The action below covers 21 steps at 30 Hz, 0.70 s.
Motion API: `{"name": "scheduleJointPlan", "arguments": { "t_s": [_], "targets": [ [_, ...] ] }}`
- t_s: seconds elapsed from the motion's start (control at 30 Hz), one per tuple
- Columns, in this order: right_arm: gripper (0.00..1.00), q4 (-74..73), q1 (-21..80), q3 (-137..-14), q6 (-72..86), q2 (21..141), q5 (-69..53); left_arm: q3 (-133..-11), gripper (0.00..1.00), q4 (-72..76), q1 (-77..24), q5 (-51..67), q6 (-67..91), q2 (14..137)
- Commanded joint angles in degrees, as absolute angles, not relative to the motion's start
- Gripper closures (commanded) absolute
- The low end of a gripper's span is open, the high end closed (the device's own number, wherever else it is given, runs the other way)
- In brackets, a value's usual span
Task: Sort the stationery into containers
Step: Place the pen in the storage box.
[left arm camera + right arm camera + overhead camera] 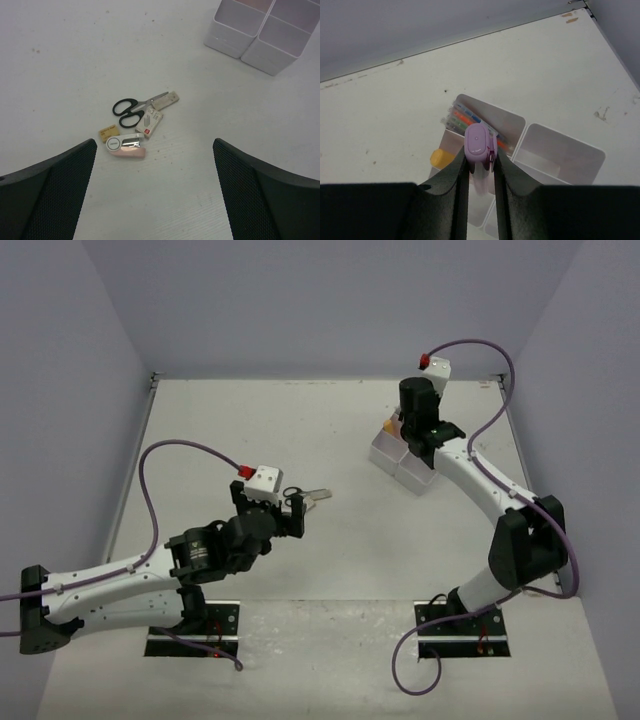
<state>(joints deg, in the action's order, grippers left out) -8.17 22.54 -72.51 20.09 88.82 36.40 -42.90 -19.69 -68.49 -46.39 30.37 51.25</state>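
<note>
Two jobs are in hand: the right gripper (480, 167), clenched on a purple marker (478, 141), hangs over the white box (555, 150) and should next lower and let go, while the left gripper (154, 146) gapes wide above the scissors (126, 110).

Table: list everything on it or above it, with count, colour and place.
scissors: one, black handles, left of centre
stapler: one, pink and white, beside the scissors
small box: one, white, between scissors and stapler
tan tag: one, beside the stapler
beige block: one, at the scissor blades
divided box: one, white, far right
pens: several, orange, green, blue, in one compartment
yellow item: one, adjoining compartment
purple marker: one, held above the divided box
left arm: white and black, jaws open near scissors
right arm: white and black, jaws shut on purple marker
</note>
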Motion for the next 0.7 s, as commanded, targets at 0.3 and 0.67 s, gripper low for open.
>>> {"name": "scheduleJointPlan", "arguments": {
  "t_s": [0.3, 0.67],
  "targets": [
    [0.95, -0.44, 22.59, -72.3, 18.03, 96.34, 37.27, -40.25, 0.0, -20.65, -68.29, -48.64, 34.27, 53.1],
    [0.28, -2.34, 24.63, -70.26, 20.21, 90.28, 36.12, -38.35, 0.0, -17.12, -57.48, -38.09, 35.66, 61.39]
  ]
}}
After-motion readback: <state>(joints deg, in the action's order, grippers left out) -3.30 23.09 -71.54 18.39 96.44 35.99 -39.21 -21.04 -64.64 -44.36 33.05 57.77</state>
